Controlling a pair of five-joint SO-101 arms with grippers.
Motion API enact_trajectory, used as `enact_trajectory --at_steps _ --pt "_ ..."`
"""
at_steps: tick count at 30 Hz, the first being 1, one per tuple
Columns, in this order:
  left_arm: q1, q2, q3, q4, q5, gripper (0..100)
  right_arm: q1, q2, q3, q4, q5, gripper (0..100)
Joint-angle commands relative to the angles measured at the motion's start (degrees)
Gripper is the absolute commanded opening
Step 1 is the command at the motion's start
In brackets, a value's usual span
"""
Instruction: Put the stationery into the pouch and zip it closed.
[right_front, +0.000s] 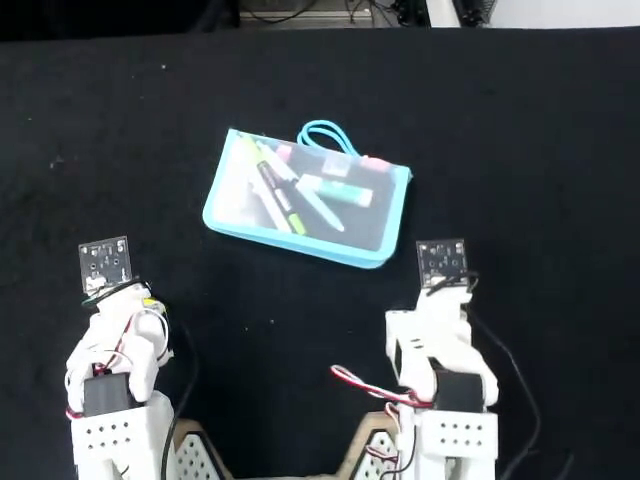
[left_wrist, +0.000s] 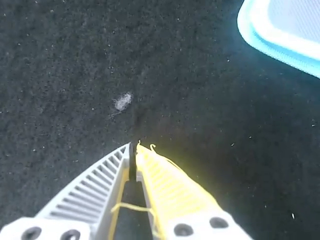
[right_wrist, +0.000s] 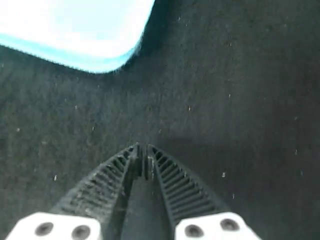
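My left gripper (left_wrist: 134, 150) and right gripper (right_wrist: 143, 151) both fully closed, empty, near the pouch (right_front: 362, 228) with stationery (right_front: 282, 196) inside.

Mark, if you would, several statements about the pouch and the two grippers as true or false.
1. Pens and markers lie inside the pouch. True.
2. The left gripper holds a pen. False: its fingers are shut on nothing.
3. The right gripper has its fingers spread wide. False: they are shut and empty.
4. A blue loop sticks out at the pouch's far edge. True.
5. Neither gripper touches the pouch. True.
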Motion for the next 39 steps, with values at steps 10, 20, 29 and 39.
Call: enact_trajectory --at_steps 10,20,29,39 --pt "0.31 -0.79 1.27 9.76 0.44 3 0.44 -7.25 -0.57 5.36 -0.35 1.1" --pt "0.31 -0.88 1.19 11.08 0.7 3 0.44 -7.25 -0.57 5.36 -0.26 1.1" --pt "0.31 -0.88 1.19 11.08 0.7 3 0.44 -7.34 -0.57 5.45 -0.26 1.1" --pt "-0.22 -4.4 1.1 11.08 0.62 3 0.35 -7.34 -0.57 5.45 -0.26 1.1"
